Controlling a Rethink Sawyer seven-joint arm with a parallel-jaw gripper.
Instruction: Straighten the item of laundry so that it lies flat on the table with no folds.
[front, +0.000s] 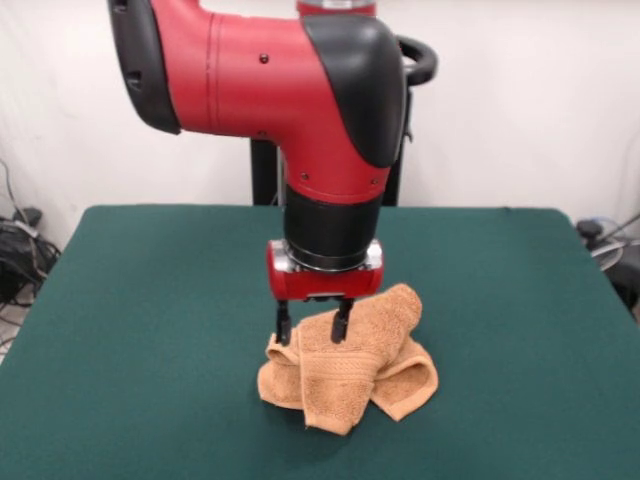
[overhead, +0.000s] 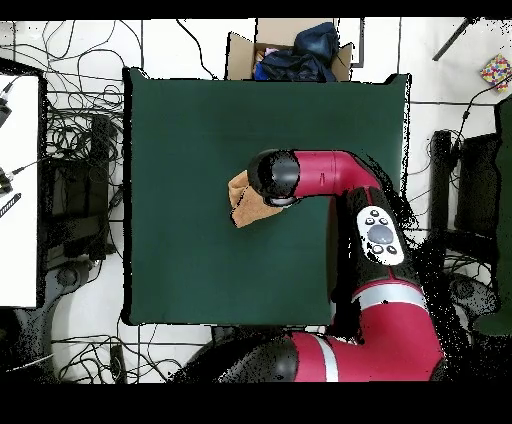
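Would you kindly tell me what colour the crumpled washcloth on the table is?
The washcloth is orange-tan; the front view shows it best.

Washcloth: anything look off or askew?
Yes. The orange-tan washcloth lies bunched in overlapping folds on the green table, not flat. The gripper is above the heap, fingers apart. No damage or spills visible.

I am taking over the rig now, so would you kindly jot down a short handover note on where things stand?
Gripper: open, fingers spread, tips above the washcloth; holding nothing.
Washcloth: crumpled in a heap with several folds, near the middle of the green table; in the overhead view the arm covers most of it.
Done: nothing flattened yet.
Left: spread the cloth out until it lies flat with no folds.
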